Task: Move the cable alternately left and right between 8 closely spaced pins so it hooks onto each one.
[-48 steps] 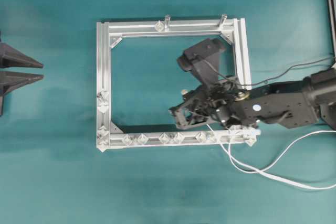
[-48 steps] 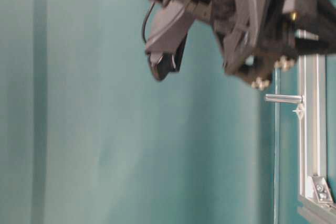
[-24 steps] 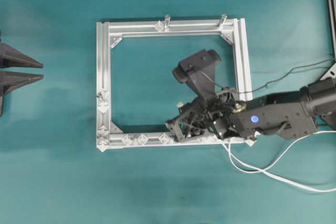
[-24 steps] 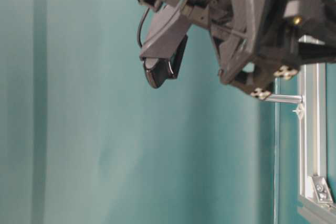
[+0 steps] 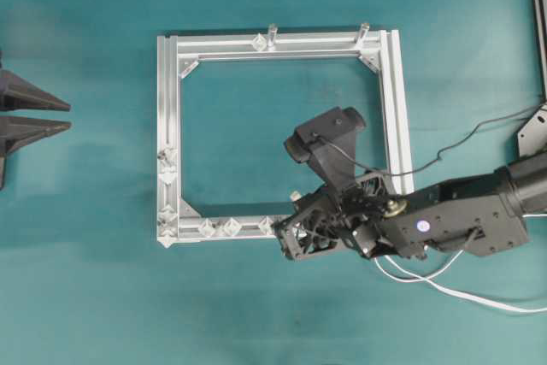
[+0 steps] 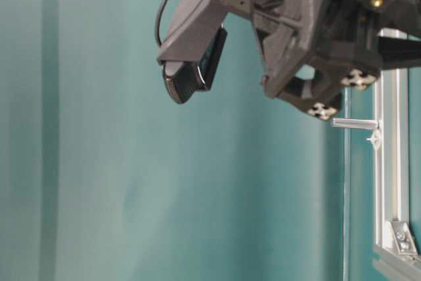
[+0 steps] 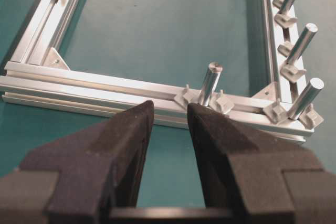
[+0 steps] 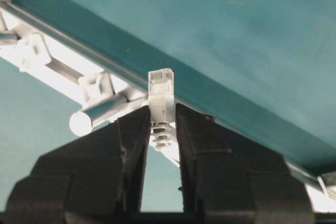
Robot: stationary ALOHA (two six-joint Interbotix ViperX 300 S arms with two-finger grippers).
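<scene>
Two grippers are in play, but only one works. The right gripper (image 8: 157,121) pinches the cable's clear plug (image 8: 161,94) between its fingers, the plug tip poking out ahead of the jaws, probably so the cord can be steered like a needle. In the overhead view it sits over the near rail of the silver frame (image 5: 167,126), covering the right-hand pins (image 5: 219,227); the cable (image 5: 444,278) trails off behind it in loose loops across the bench (image 5: 85,297), slack enough to follow. How many pins are already hooked is hidden under the arm. The left gripper (image 7: 169,116) waits well apart with its jaws wide and empty, facing the frame's left side.
</scene>
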